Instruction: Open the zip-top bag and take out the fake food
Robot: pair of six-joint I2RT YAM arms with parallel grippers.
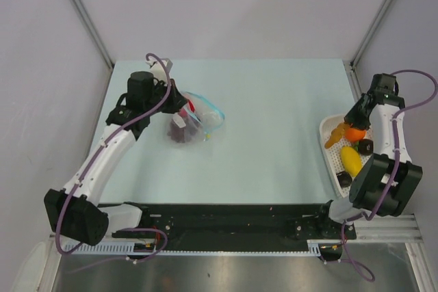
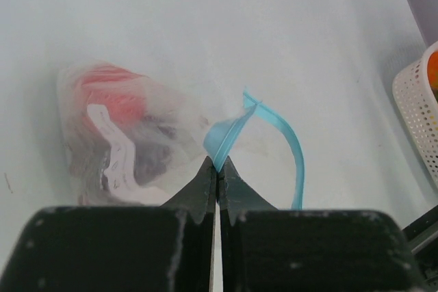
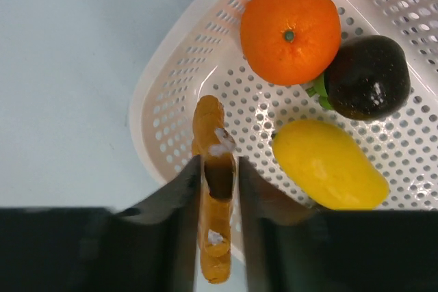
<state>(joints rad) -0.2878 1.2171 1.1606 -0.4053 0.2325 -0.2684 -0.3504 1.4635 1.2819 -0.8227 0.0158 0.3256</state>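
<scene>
Plenty of bare table (image 1: 274, 117) lay between the white basket (image 1: 327, 130) at the right edge and the zip-top bag (image 1: 196, 120), well off to the basket's left. The left gripper (image 2: 217, 167) reached out, pinched tight on the bag's teal strip (image 2: 295, 162), with red fake food (image 2: 113, 94) inside. The right gripper (image 3: 217, 163) hung over the basket's rim, jaws narrow around an orange-brown piece (image 3: 209, 122), couldn't tell if gripping; an orange ball (image 3: 290, 32), dark fruit (image 3: 366, 76) and yellow oblong (image 3: 328, 163) sat in the basket.
</scene>
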